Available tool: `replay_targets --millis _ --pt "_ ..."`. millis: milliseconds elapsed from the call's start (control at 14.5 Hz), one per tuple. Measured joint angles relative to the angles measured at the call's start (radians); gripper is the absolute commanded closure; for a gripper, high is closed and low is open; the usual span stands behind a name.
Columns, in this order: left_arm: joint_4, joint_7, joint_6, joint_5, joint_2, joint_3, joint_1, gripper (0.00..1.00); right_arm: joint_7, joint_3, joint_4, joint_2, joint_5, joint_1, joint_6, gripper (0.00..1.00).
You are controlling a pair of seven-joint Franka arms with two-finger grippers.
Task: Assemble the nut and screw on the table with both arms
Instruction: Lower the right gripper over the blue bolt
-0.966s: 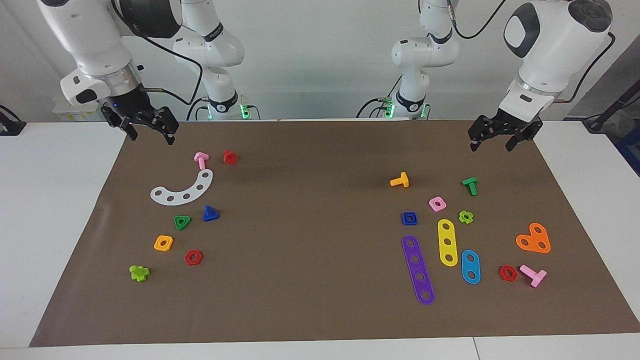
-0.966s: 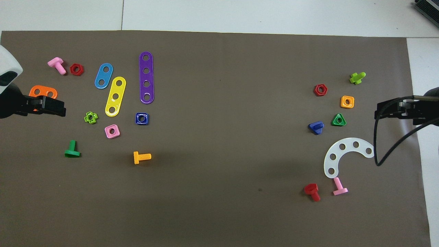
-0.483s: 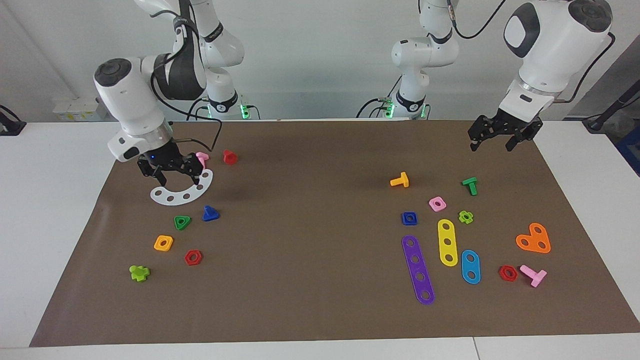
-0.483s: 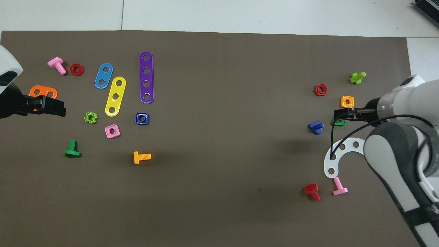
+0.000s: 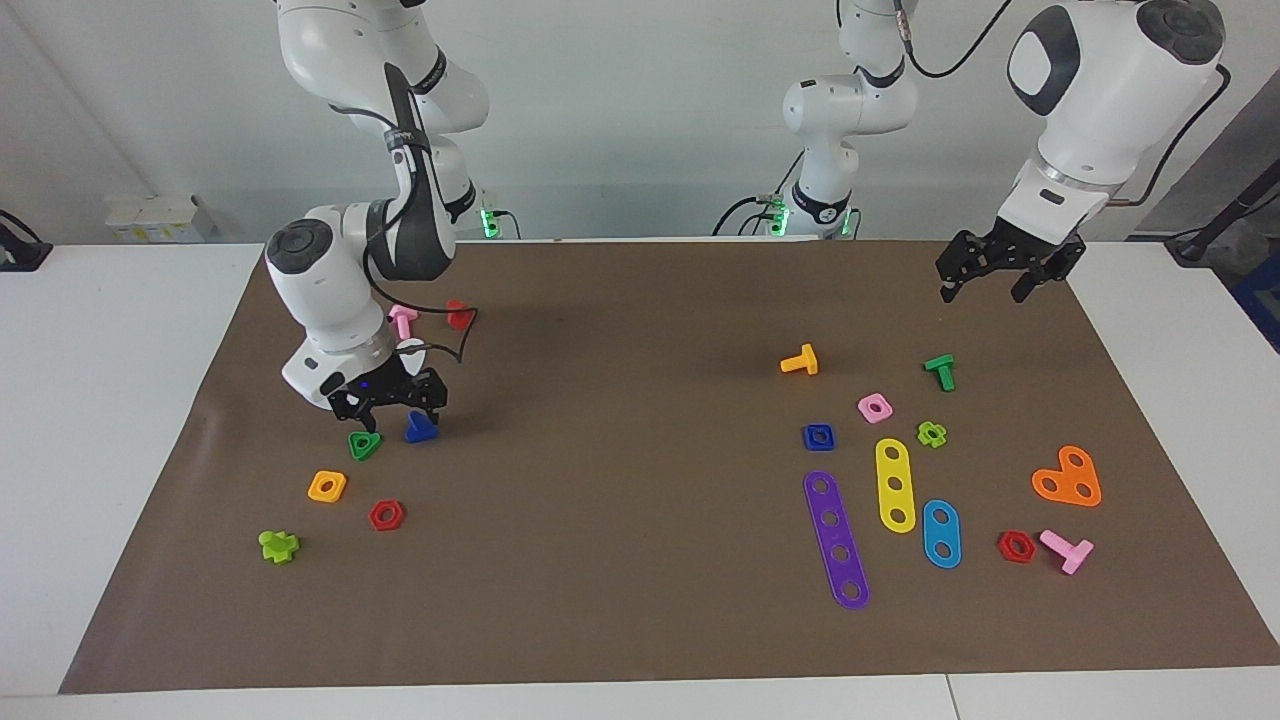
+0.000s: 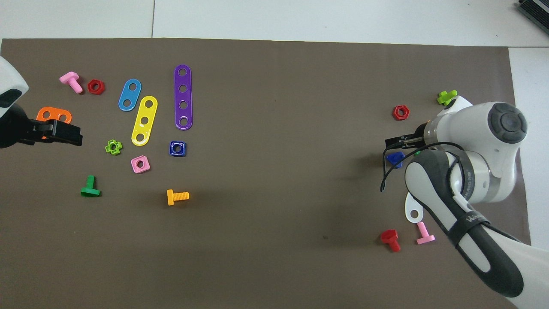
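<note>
The dark-blue screw [image 5: 421, 428] [image 6: 394, 158] stands head down on the brown mat [image 5: 640, 560] of the white table [image 5: 120, 420], toward the right arm's end. My right gripper [image 5: 392, 410] [image 6: 399, 141] hangs open low over it and the green triangular nut [image 5: 364, 445], nothing between its fingers. The dark-blue nut [image 5: 818, 436] [image 6: 177, 148] lies flat toward the left arm's end. My left gripper [image 5: 982, 292] [image 6: 68, 133] waits open, raised above the left arm's end of the mat.
Around the screw lie an orange square nut [image 5: 327, 486], a red hex nut [image 5: 386, 515] and a pink bolt [image 5: 402, 320]. Next to the blue nut are a pink square nut [image 5: 874, 407], a purple strip [image 5: 836, 539] and a yellow strip [image 5: 895, 485].
My right arm swung down from above the right arm's end of the mat, passed over the white curved plate and came low over the blue screw. The left arm has not moved.
</note>
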Motion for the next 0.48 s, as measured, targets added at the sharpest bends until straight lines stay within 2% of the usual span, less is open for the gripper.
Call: replay_targets --millis 138,276,483 --pt "0.0 0.0 0.0 0.0 0.0 0.0 0.0 0.0 -0.007 0.0 -0.01 0.017 0.0 0.0 0.02 0.2" --pt "0.0 0.0 0.0 0.0 0.0 0.0 0.0 0.0 -0.008 0.0 -0.014 0.018 0.0 0.0 0.02 0.39" --pt "0.0 0.0 0.0 0.0 0.0 0.0 0.0 0.0 -0.008 0.0 -0.023 0.018 0.0 0.0 0.021 0.47"
